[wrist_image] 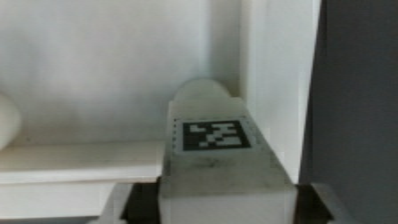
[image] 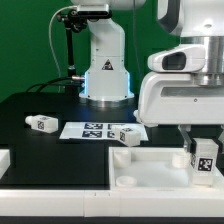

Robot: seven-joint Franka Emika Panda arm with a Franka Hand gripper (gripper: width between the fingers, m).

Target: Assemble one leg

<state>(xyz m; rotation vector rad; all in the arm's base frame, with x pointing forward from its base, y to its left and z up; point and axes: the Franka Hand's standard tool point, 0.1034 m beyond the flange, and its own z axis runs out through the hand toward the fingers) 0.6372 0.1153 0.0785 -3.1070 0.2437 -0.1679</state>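
Observation:
My gripper (image: 203, 148) is shut on a leg (image: 206, 160), a small white block with a black-and-white tag, and holds it upright at a corner of the large white tray-like part (image: 150, 170) on the exterior view's right. In the wrist view the leg (wrist_image: 221, 120) stands between my fingers (wrist_image: 139, 205), its tip close to the inner corner of the tray-like part (wrist_image: 107, 80). My gripper (wrist_image: 226, 202) grips its near end. Another leg (image: 42, 123) lies on the black table at the left. A third leg (image: 125, 135) lies by the marker board.
The marker board (image: 92, 129) lies flat mid-table. The robot base (image: 105, 75) stands behind it. A white part (image: 5, 160) shows at the left edge. The green wall is at the back.

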